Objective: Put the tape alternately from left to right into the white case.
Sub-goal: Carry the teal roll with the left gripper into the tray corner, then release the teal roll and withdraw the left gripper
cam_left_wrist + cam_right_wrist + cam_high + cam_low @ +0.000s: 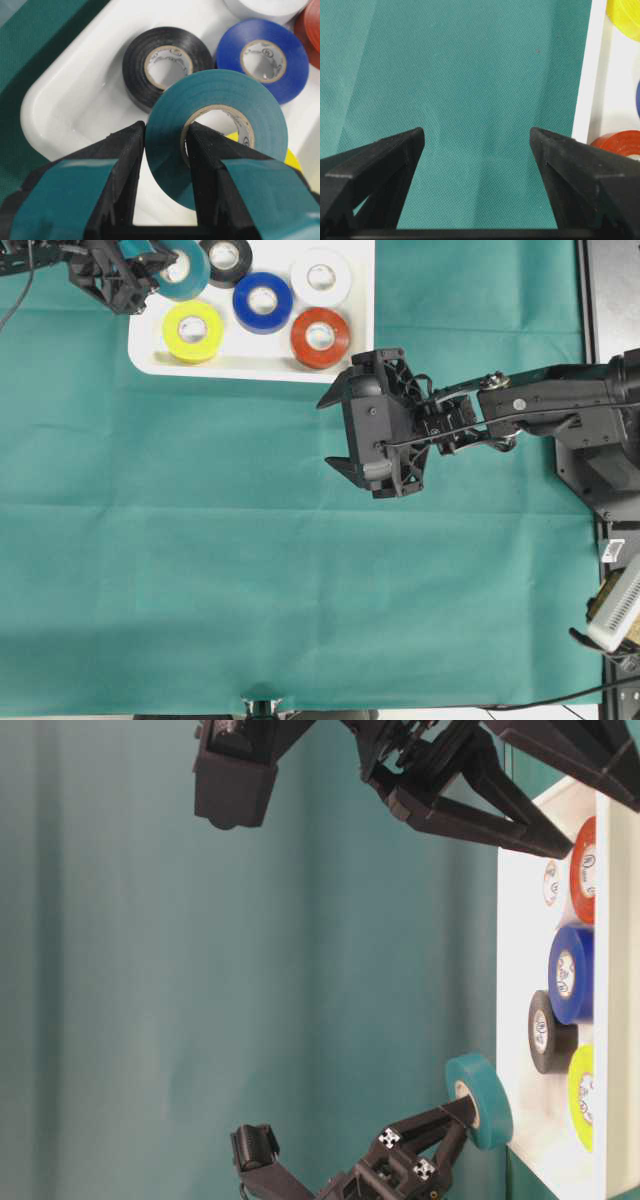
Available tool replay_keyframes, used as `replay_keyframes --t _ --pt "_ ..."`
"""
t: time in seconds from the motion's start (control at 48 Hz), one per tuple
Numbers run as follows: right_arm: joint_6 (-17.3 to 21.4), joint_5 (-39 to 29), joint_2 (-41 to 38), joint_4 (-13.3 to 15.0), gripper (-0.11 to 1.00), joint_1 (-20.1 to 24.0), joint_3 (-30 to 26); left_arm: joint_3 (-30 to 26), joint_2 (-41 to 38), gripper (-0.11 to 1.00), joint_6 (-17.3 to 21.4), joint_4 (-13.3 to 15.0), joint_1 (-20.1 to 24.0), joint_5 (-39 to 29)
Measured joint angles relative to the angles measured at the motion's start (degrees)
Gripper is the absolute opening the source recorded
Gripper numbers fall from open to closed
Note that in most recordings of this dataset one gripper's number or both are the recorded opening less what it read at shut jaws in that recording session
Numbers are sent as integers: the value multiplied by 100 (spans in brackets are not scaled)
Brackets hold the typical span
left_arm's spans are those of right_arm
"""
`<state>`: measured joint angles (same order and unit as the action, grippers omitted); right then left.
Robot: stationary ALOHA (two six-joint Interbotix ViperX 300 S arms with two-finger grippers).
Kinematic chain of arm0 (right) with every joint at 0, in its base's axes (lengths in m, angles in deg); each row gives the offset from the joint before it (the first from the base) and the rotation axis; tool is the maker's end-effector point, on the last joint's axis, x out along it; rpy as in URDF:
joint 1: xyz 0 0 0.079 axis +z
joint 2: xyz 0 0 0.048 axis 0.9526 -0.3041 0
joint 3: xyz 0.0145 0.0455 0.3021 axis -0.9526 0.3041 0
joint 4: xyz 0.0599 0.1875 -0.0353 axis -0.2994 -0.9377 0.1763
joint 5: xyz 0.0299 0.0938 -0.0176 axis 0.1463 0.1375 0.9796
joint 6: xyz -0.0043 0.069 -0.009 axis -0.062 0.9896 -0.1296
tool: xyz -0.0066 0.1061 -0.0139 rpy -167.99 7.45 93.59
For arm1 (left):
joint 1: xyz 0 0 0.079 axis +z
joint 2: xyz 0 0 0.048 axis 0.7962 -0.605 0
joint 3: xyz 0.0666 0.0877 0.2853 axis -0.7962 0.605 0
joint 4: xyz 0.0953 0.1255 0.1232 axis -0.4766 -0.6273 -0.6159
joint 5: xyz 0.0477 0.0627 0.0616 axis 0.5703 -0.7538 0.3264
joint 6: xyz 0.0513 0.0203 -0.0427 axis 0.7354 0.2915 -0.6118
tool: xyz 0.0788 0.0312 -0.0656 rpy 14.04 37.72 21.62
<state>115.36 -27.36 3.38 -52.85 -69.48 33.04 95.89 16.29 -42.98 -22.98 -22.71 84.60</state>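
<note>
Left wrist view shows the left end effector (pixel 165 145) pinching the teal roll (pixel 215 130) by its wall above the white case (pixel 75 95), ready to drop it in, while the right end effector (pixel 340 430) waits spread and empty.

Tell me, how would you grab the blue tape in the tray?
From straight above, I'd guess. The blue tape lies flat in the tray with its hole facing up, so put one finger down the hole and one outside, pinching the ring wall.

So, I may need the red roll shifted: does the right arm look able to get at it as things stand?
Probably yes. The right gripper is open and empty over the cloth beside the white case, and the red roll lies flat near that rim with nothing above it.
</note>
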Motion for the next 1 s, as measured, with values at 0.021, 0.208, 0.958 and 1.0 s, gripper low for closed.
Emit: replay_keyframes --t 0.021,0.208,0.958,1.0 --pt "0 0 0 0 76 0 0 -9 -9 25 0 -9 0 0" --pt "0 0 0 0 76 0 0 0 -35 61 0 0 -9 0" --pt "0 0 0 0 76 0 0 97 -26 91 -26 0 -53 9" --pt "9 0 0 0 76 0 0 105 -18 91 -26 0 -105 9"
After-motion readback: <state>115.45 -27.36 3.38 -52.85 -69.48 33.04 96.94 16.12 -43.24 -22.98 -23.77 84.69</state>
